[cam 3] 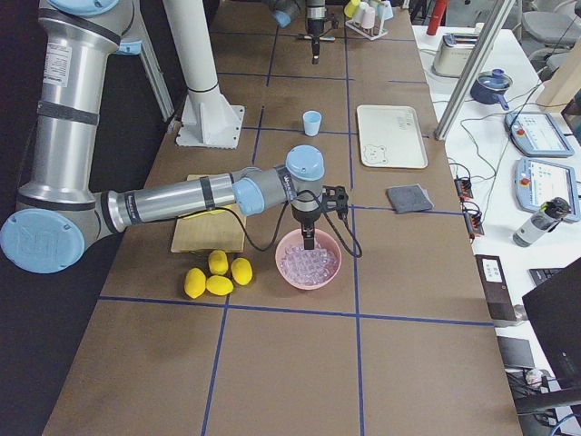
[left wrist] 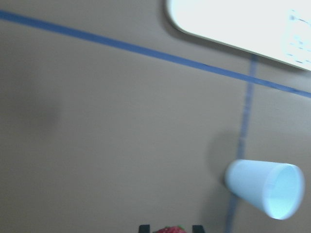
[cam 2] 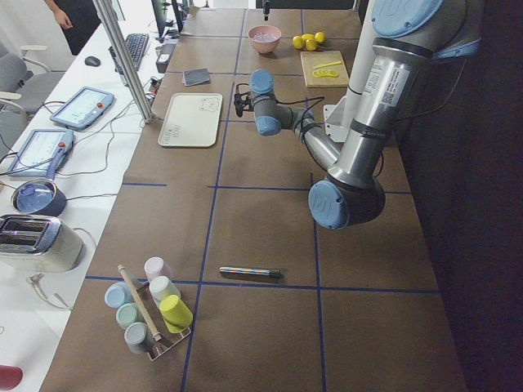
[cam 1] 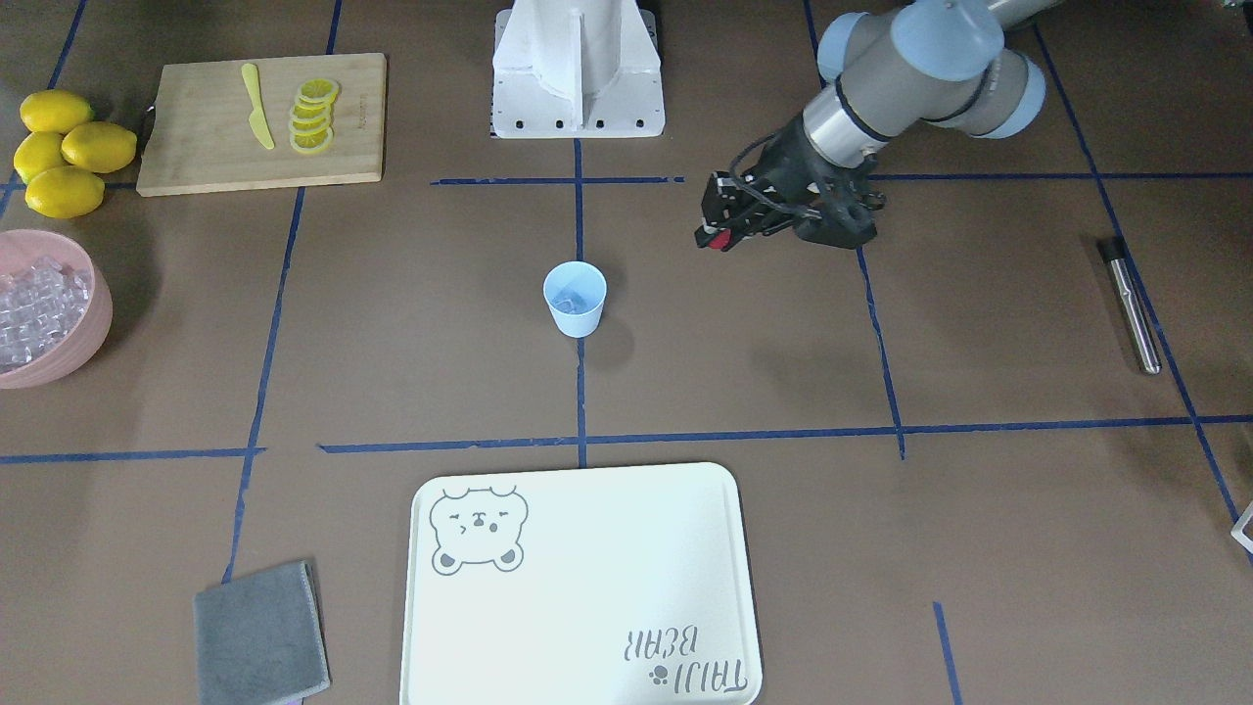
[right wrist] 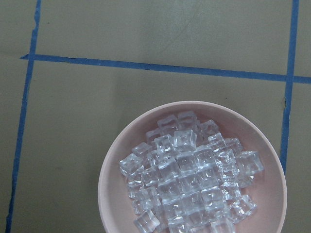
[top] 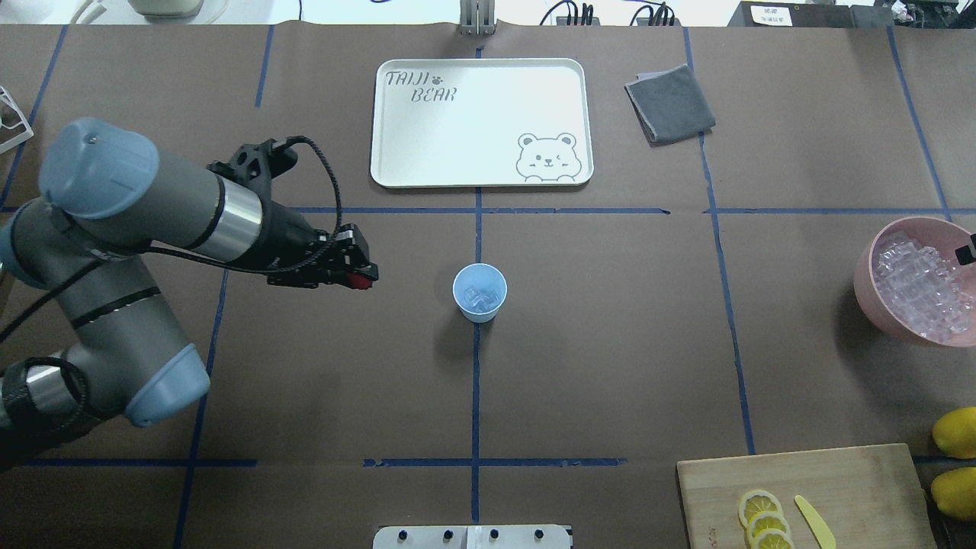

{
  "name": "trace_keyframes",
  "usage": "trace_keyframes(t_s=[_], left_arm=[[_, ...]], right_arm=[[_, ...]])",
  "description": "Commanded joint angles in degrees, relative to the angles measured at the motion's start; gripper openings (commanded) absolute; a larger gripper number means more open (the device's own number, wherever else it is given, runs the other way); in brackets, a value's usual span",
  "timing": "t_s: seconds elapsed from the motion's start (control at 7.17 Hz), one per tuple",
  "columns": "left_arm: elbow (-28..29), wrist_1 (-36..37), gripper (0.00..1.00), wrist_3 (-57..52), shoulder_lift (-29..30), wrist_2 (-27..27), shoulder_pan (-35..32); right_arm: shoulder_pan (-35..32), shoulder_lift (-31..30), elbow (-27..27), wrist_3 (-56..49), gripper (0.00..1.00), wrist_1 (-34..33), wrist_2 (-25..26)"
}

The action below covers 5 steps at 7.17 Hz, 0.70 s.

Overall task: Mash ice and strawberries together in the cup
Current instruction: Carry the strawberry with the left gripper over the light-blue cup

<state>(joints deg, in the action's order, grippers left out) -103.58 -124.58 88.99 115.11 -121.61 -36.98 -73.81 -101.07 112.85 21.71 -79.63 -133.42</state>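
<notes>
The pale blue cup stands upright at the table's middle with a few cubes of ice inside. My left gripper hovers to the cup's left, apart from it, shut on a small red strawberry. The berry's top shows between the fingers at the bottom edge of the left wrist view, with the cup to its right. My right gripper hangs over the pink bowl, which is heaped with ice. It is open.
A white bear tray and a grey cloth lie beyond the cup. A cutting board carries lemon slices and a yellow knife, with whole lemons beside it. A metal rod lies on my left side.
</notes>
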Motion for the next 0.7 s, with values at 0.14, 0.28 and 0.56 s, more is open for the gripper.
trace_keyframes(t_s=[0.14, 0.28, 0.56], left_arm=[[9.59, -0.13, 0.0, 1.72, 11.08, 11.54, 6.82], [10.32, -0.22, 0.0, 1.19, 11.01, 12.7, 8.05], [10.41, -0.4, 0.09, 1.01, 11.1, 13.33, 8.23]], right_arm=[[-0.28, 0.17, 0.17, 0.0, 1.0, 0.0, -0.09], [-0.28, 0.17, 0.09, 0.0, 1.0, 0.0, -0.09], [-0.28, 0.17, 0.09, 0.0, 1.0, 0.0, -0.09]])
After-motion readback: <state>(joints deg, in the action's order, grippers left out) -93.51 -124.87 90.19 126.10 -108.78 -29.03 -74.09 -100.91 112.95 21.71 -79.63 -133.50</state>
